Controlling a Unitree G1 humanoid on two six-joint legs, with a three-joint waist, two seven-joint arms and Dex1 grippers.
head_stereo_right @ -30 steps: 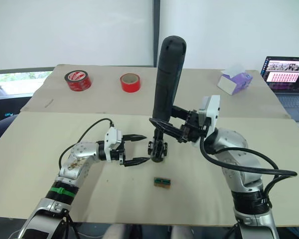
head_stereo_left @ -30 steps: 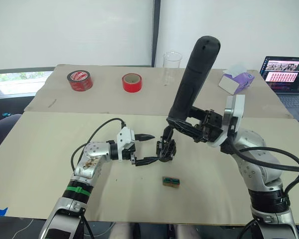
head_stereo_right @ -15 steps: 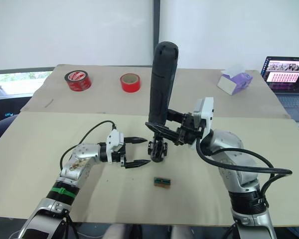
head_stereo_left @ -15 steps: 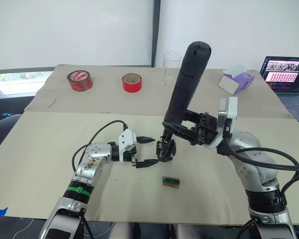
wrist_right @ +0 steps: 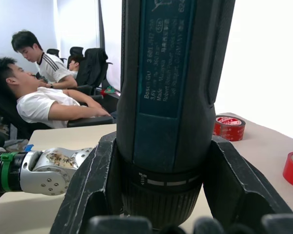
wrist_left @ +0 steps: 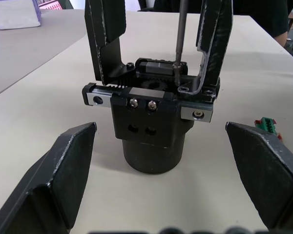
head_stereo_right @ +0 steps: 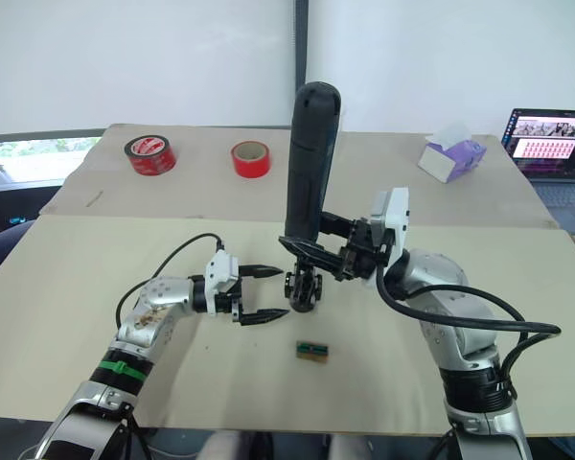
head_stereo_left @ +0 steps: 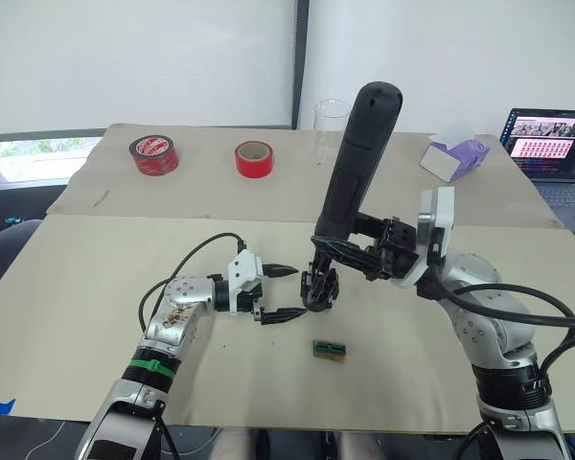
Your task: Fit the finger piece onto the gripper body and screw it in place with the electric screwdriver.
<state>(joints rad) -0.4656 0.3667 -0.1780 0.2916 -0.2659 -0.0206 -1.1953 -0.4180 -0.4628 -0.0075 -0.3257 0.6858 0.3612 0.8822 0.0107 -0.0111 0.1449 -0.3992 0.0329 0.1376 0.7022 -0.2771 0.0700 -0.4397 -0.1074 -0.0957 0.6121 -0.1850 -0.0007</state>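
Beige tabletop carried everything. Right end effector pinched the upright electric screwdriver, bit down on the gripper body, probably driving a screw. Left end effector waited spread beside it.

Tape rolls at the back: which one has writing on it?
The left tape roll, dark red with white print on its side. The other tape roll, nearer the glass, is plain bright red.

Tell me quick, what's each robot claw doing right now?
Left gripper: open, holding nothing, beside the gripper body.
Right gripper: shut on the electric screwdriver.
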